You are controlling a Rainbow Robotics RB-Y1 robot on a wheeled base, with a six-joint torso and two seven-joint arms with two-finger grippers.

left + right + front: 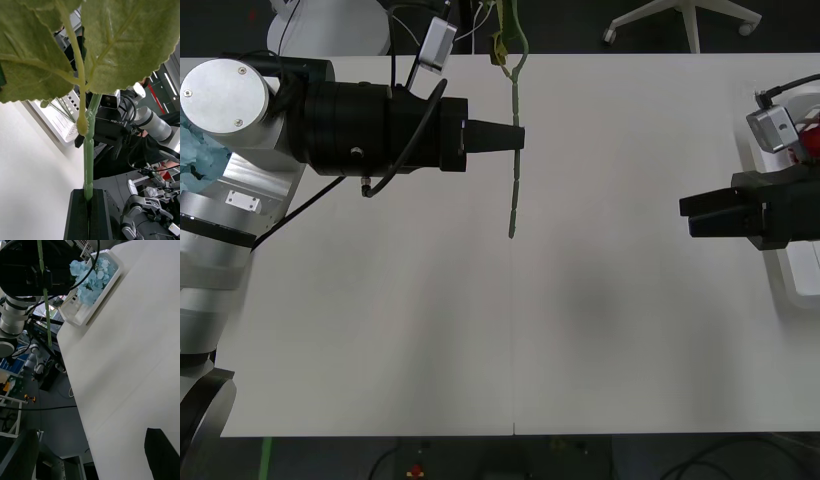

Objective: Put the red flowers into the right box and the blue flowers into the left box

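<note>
A long green stem point(515, 150) is pinched between the closed black fingers of the left gripper point(518, 137), held over the far middle of the white table point(510, 330); in the front view the stem runs across the fingertips, its lower end hanging free toward the table's centre and its upper end reaching past the far edge. No bloom can be made out on it there. In the left wrist view the same stem rises straight out of the shut fingers point(80, 213) into two broad green leaves point(123, 41) — detail the front view lacks.

The right gripper point(692, 215) is held over the table's right side, beside the right box point(792, 282), where a patch of red point(812, 140) is glimpsed; its jaws stand apart. From the right wrist view the left box point(108, 277) is seen at the table's far corner, filled with the blue flowers point(90, 279) — barely visible in the front view.
</note>
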